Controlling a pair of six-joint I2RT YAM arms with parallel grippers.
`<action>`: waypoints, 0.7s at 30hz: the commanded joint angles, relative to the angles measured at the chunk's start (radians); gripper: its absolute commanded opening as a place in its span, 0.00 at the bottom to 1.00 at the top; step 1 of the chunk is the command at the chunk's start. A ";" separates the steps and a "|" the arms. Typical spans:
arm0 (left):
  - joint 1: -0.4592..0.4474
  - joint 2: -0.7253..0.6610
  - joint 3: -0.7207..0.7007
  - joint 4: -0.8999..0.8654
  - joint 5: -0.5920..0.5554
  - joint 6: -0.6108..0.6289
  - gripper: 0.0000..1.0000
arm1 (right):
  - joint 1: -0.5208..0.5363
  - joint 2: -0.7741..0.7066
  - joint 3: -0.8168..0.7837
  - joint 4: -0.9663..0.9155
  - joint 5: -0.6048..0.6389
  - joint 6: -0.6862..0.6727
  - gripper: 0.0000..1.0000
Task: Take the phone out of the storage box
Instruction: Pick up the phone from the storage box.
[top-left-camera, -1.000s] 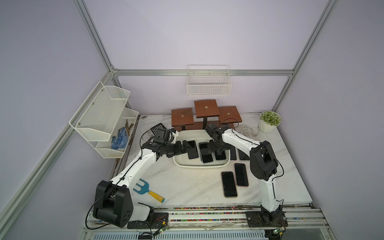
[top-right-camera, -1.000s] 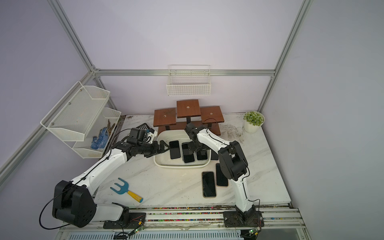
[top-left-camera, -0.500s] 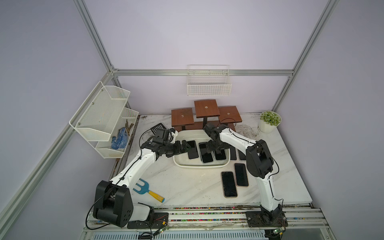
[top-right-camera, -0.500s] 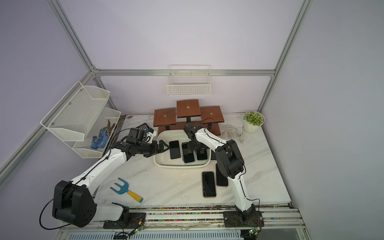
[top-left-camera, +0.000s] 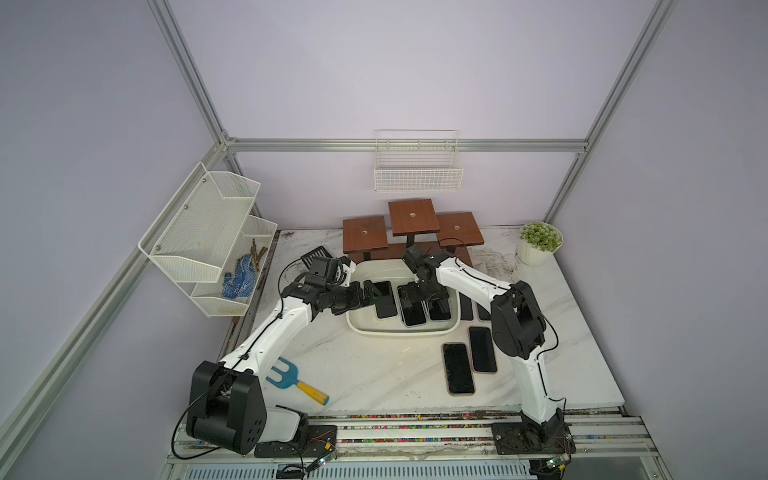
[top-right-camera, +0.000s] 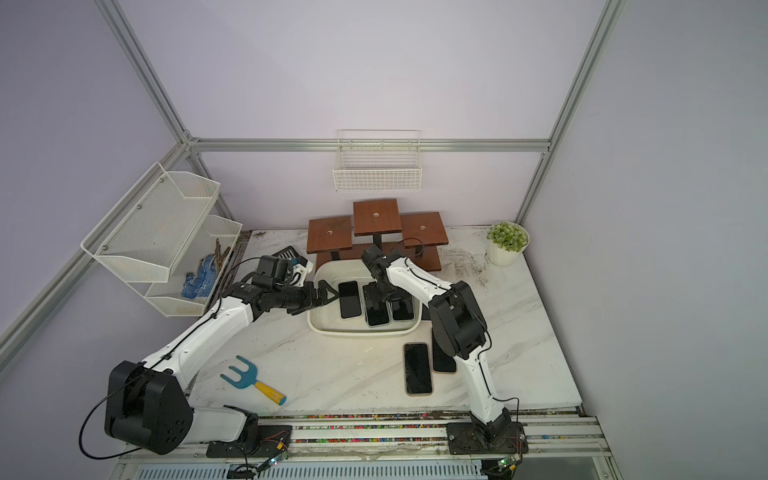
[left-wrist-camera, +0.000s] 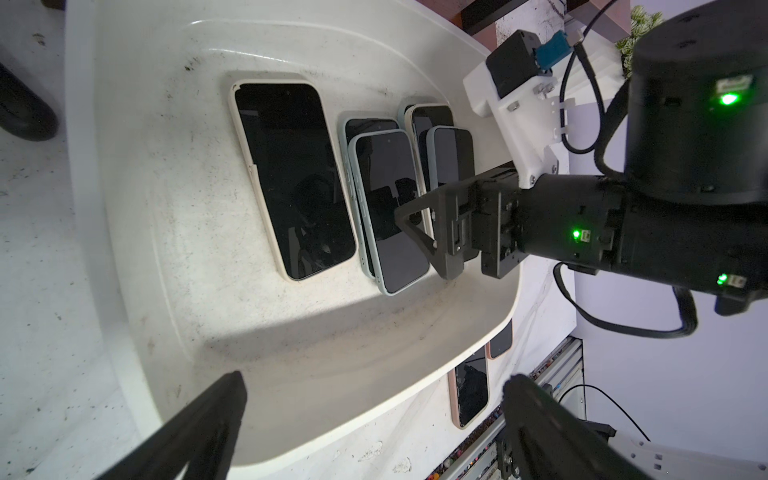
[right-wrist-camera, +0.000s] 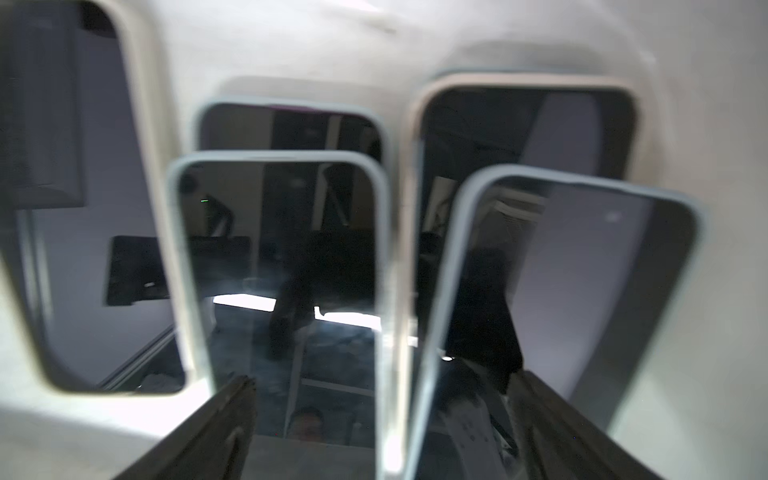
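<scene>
Item: wide, shallow white plastic storage box (top-left-camera: 399, 333). You have five dark-screened phones lying inside it, none lifted.

Right gripper (top-left-camera: 422, 296): fingers spread, low over the pale-blue-cased phone (left-wrist-camera: 388, 199) that tops the middle stack. Its elbow has swung slightly toward the box over the last second.

Left gripper (top-right-camera: 329, 294): spread, unmoved at the box's left rim.

Status: you look poised for the pinch, but extraction has not begun.

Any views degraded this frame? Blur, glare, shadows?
Right wrist view: soft and smeared; the blue-cased phone mirrors the room, with a bright glare patch on its glass. Left wrist view: sharp, fisheye-bent, with a shadow band across the storage box floor. Both top views: sharp, evenly lit.
</scene>
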 joint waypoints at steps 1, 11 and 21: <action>0.009 -0.001 0.000 0.014 0.015 0.022 1.00 | 0.025 0.038 -0.026 0.057 -0.177 0.040 0.98; 0.011 -0.014 -0.022 0.019 0.014 0.017 1.00 | 0.034 0.033 0.011 0.095 -0.297 0.044 0.97; 0.012 -0.007 -0.017 0.035 0.028 0.007 1.00 | 0.031 -0.042 0.129 -0.071 0.112 0.007 1.00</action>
